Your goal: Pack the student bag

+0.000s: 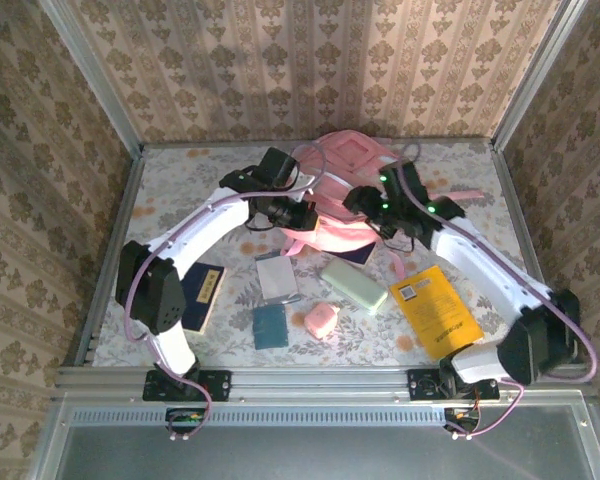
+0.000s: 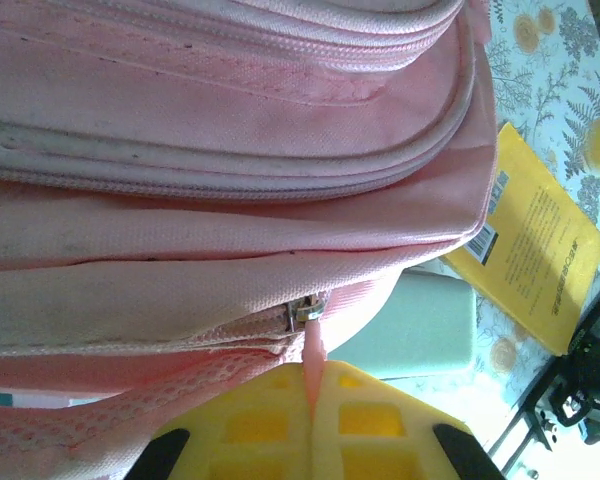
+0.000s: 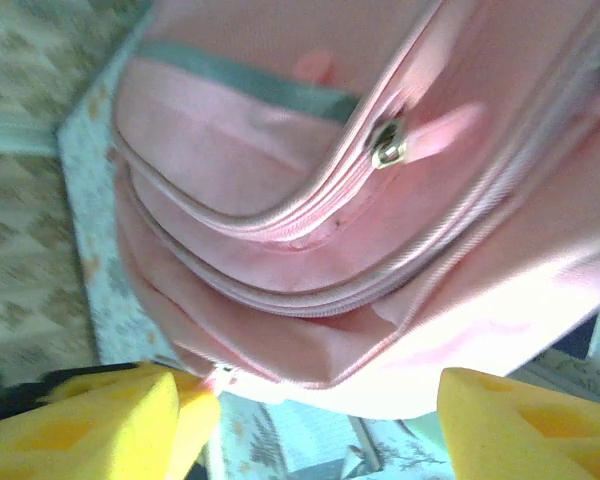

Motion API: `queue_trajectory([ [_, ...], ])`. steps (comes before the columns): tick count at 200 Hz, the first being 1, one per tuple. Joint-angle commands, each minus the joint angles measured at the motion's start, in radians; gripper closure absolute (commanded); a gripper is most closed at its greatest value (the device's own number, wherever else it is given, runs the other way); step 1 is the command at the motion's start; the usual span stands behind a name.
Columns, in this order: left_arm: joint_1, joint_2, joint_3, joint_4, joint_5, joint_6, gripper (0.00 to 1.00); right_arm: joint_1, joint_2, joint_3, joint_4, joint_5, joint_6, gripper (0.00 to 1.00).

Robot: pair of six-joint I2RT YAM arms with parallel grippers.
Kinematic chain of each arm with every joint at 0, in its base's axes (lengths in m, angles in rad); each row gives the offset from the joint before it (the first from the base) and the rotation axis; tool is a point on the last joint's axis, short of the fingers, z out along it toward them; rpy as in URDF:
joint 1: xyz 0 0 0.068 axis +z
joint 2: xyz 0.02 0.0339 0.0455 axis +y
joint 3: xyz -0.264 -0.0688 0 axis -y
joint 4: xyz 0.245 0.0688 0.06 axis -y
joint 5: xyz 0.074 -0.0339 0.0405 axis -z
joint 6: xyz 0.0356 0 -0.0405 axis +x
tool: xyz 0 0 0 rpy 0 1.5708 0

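High rear view facing down, wrist views close, sharing student bag

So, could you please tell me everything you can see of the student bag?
The student bag is a pink woven-fabric backpack with several zipped pockets, lying at the far middle of the table. The left pincer is shut on one pink zip pull; the right pincer stands open by its edge.

The student bag is pink, with paler pink pockets. My left claw is yellow. The book is yellow too. The case is light green. The worktop is pale with little flowers.
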Motion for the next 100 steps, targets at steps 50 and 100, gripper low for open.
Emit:
queue_trajectory([
  [50, -0.081, 0.034, 0.058, 0.094, 0.0, -0.073, 1.0, -0.028, -0.167, -0.316, 0.283, -0.23, 0.497, 0.28],
  [100, -0.122, 0.024, 0.071, 0.127, 0.004, -0.099, 1.0, -0.021, -0.147, -0.44, 0.522, -0.145, 0.658, 0.27],
])
